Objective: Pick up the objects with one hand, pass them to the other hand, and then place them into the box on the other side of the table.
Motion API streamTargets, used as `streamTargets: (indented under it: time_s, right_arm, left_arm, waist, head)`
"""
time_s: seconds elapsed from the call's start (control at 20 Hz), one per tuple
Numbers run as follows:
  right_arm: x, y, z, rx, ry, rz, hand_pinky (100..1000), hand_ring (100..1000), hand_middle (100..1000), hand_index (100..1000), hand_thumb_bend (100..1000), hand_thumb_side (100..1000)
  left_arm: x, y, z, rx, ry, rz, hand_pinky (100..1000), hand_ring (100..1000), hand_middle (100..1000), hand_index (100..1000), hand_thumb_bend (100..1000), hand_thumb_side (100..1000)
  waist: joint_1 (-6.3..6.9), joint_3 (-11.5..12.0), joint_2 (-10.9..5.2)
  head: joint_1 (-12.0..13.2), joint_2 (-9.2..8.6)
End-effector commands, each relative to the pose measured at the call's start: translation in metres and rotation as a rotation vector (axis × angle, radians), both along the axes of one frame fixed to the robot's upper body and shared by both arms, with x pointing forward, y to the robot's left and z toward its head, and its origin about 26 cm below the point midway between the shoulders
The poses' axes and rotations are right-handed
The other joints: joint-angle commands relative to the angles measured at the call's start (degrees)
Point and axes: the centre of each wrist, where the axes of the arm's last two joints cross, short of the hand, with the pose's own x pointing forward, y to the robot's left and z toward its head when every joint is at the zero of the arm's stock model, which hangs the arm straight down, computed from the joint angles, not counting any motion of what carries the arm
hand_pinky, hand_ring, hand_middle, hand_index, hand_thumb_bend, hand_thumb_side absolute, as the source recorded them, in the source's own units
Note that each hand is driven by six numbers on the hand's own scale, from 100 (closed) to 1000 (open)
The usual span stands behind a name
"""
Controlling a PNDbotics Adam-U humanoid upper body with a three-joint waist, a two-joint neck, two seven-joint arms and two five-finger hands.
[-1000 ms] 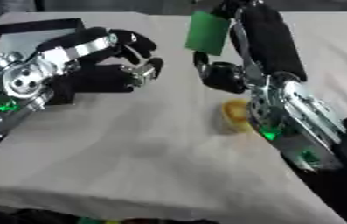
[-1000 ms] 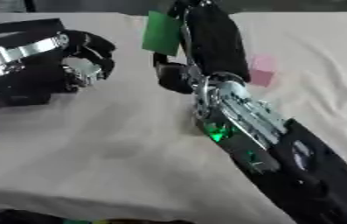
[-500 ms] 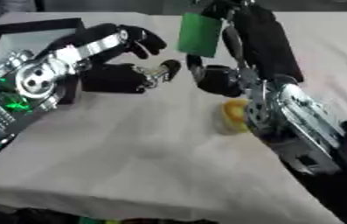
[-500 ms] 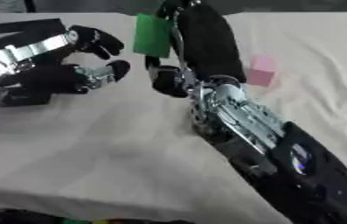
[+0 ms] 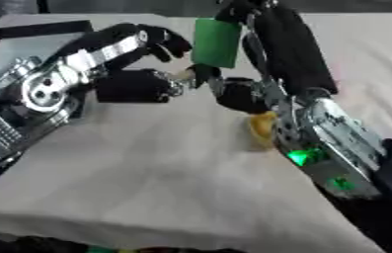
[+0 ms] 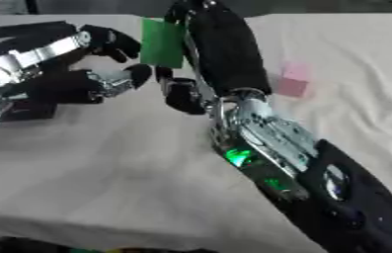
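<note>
Since a second ago, we see our left hand (image 5: 134, 74) has barely moved, still reaching in from about nine o'clock over the white cloth-covered table (image 5: 147, 183). Its fingers are spread, reaching toward the flat green rectangular block (image 5: 215, 42) at twelve o'clock. Our right hand (image 5: 233, 89) keeps that block raised above the table, held between thumb and fingers; the block has shifted a little toward our left hand. The left fingertips stand just beside the block's left edge, and we cannot tell whether they touch it.

Nearest us, from five to eight o'clock, the cloth lies bare and wrinkled up to the table's near edge. Our right forearm crosses it from four o'clock toward the centre. The open room lies between the two arms.

Farther off, a yellow rounded object (image 5: 261, 129) lies on the cloth at three o'clock, half hidden behind the right wrist. A small pink block (image 6: 293, 80) rests at two o'clock, well apart from both hands. The black-rimmed box (image 5: 35, 30) sits at ten o'clock, cut off by the view's edge and largely covered by our left arm.
</note>
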Motion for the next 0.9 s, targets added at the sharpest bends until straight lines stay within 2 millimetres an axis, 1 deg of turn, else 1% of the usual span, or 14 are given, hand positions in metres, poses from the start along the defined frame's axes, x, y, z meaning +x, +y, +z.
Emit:
streamTargets:
  time_s: [0.05,0.2,0.45,0.6,0.9]
  right_arm:
    - [-0.005,0.001,0.008,0.01,-0.048,0.02,753,773,610,504,273,100]
    - [-0.008,-0.005,0.008,0.004,-0.062,0.02,756,774,611,506,271,100]
    - [-0.011,-0.013,0.01,0.004,-0.073,0.009,757,774,610,505,270,100]
    - [-0.012,-0.014,0.011,0.008,-0.088,0.01,757,773,609,505,268,100]
    - [-0.013,-0.013,0.01,0.007,-0.114,0.031,755,770,608,504,268,100]
  left_arm:
    - [-0.002,0.001,0.009,-0.015,-0.038,0.008,1000,865,801,885,311,753]
    - [-0.002,0.0,0.009,-0.023,-0.034,0.004,1000,866,800,884,316,769]
    - [-0.001,0.005,0.006,-0.008,-0.022,-0.014,1000,872,803,885,340,764]
    - [0.0,0.007,0.006,-0.002,-0.028,-0.008,1000,873,807,886,344,761]
    - [-0.001,0.005,0.008,-0.006,-0.056,0.02,1000,878,812,897,359,737]
  waist:
    - [0.55,0.1,-1.1]
    - [0.53,0.1,-1.08]
    - [0.54,0.1,-1.11]
    - [0.56,0.2,-1.08]
    - [0.47,0.3,-0.91]
  head:
    - [0.1,-0.15]
    - [0.3,-0.12]
    - [0.5,0.07]
    - [0.7,-0.1]
    - [1.1,-0.49]
